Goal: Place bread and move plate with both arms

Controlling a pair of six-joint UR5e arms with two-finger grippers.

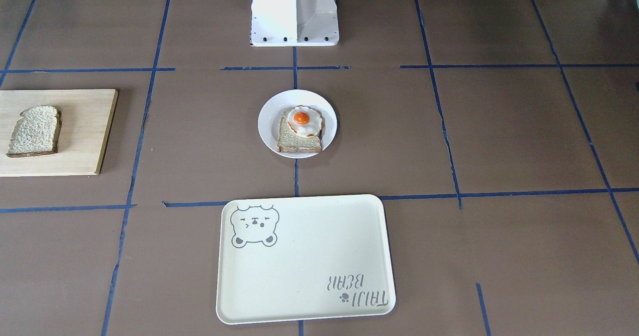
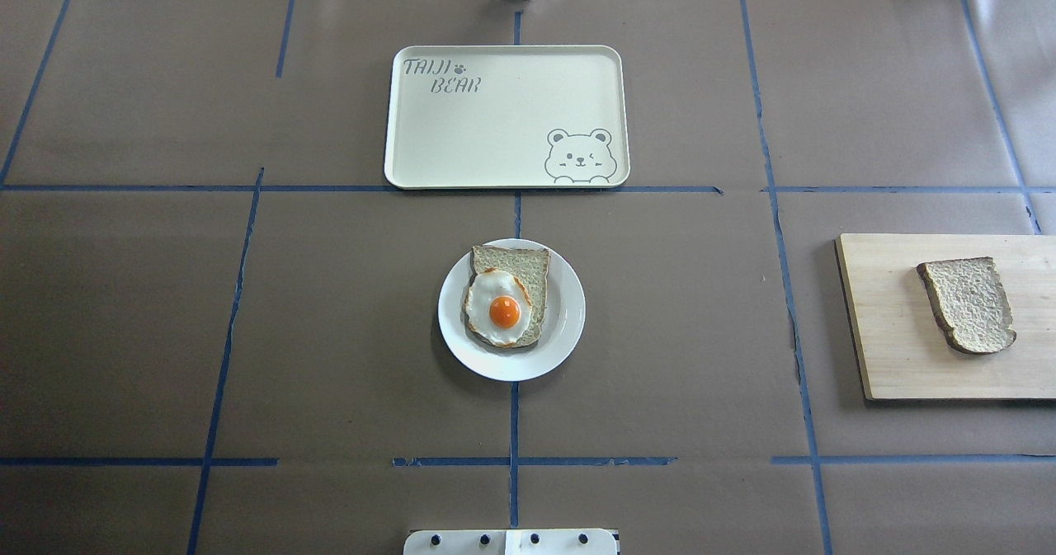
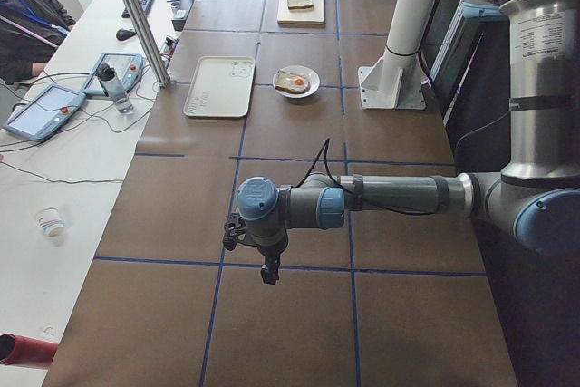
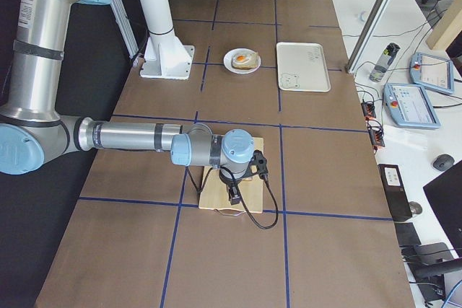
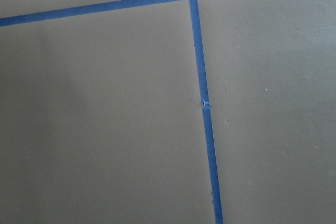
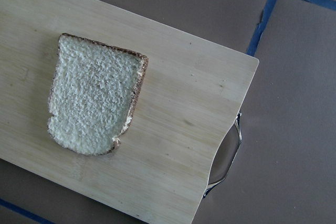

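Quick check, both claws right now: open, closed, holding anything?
Left claw: cannot be told, seen only from the side camera.
Right claw: cannot be told either; the bread lies free on its board.

One plain bread slice [image 2: 967, 303], one egg-topped slice [image 2: 521, 268], one plate [image 2: 566, 326], one tray [image 2: 495, 118], one board [image 2: 891, 332], two arms [image 3: 399, 195] [image 4: 130, 136].
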